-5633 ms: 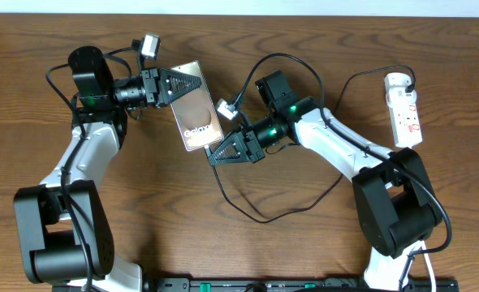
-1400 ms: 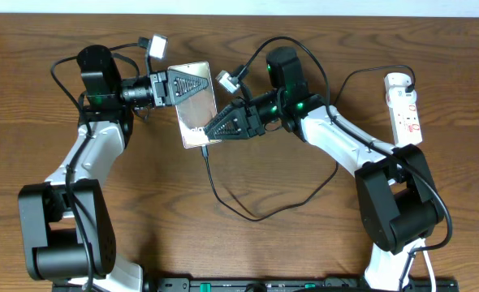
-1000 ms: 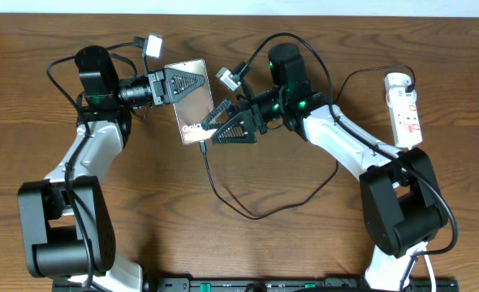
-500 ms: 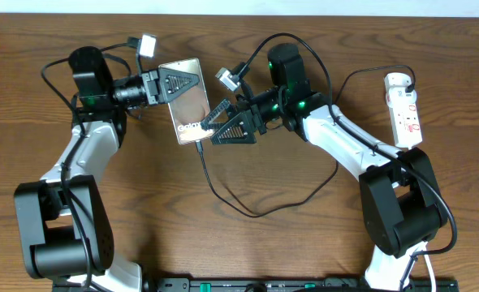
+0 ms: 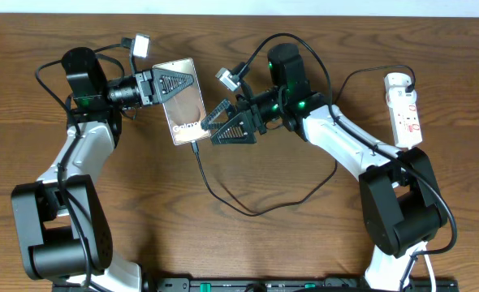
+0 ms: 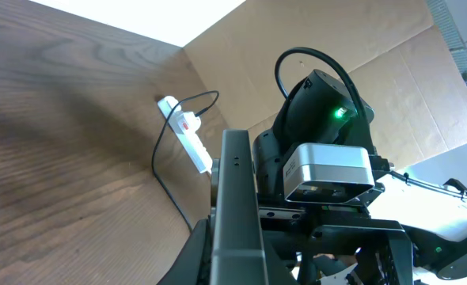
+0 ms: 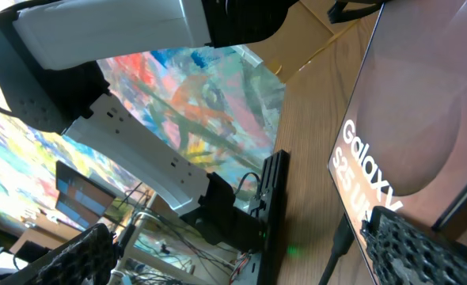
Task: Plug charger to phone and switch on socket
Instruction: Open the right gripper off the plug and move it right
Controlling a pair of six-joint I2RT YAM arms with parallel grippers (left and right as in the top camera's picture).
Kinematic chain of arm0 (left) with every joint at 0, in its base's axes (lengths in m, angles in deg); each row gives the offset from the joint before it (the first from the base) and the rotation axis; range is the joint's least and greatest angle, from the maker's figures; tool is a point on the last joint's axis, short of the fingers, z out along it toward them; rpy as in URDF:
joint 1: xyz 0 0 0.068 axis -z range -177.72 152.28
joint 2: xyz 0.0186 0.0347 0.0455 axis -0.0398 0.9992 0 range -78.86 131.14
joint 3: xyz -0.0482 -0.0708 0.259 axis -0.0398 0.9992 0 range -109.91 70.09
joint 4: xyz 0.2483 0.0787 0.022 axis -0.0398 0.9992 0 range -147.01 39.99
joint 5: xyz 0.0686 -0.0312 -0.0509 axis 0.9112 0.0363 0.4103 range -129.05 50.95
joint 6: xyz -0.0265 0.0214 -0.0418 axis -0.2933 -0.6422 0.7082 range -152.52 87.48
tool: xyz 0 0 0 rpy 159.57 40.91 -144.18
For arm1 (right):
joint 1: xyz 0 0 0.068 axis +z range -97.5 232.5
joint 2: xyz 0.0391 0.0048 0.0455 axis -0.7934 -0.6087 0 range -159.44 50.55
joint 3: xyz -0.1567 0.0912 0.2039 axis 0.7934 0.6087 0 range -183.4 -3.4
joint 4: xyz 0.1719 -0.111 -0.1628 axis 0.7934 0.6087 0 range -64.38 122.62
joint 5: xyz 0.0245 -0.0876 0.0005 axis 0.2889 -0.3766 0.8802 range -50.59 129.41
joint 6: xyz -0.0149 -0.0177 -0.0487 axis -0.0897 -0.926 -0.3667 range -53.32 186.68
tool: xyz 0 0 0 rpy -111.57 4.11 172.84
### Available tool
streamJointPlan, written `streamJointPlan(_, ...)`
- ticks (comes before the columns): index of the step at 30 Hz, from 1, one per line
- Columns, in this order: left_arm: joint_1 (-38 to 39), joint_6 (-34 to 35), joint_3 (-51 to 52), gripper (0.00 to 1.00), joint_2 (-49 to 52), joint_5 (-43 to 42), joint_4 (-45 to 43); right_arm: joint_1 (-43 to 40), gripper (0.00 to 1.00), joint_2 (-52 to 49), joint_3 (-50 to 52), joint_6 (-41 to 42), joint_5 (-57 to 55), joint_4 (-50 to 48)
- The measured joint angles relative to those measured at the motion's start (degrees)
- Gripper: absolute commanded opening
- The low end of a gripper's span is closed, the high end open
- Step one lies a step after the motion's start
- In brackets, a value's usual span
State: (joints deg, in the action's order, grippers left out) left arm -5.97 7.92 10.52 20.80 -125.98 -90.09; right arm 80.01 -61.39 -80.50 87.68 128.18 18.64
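While the left hand is clamped on the top end of the phone, holding it near the far edge of the worktop, left of the middle, the charger seems already plugged in. Its tip sits at the phone's lower edge. The right hand is just beside that tip, fingers apart and gripping nothing. So I judge that only the switching is left. The socket lies by the far right corner, well apart. The right hand probably must travel there and press a red switch without dragging the charger.
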Motion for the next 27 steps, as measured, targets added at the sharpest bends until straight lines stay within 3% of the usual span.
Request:
streamJointPlan(15,-6.2,0.3,0.0,0.07,0.0,-1.3,1.6,0.0,0.99,-0.1,0.0,-0.4,-0.2,0.1)
streamJointPlan(20,-6.2,1.7,0.0,0.07,0.0,-1.3,1.6,0.0,0.99,-0.1,0.0,-1.3,-4.5,4.1)
streamJointPlan(25,-6.2,2.1,0.0,0.07,0.0,-1.5,1.6,0.0,0.89,-0.2,0.5,-5.6,-12.8,14.2)
streamJointPlan(27,-6.2,2.2,0.0,0.07,0.0,-1.5,1.6,0.0,0.71,-0.2,0.6,-7.8,-15.2,16.3)
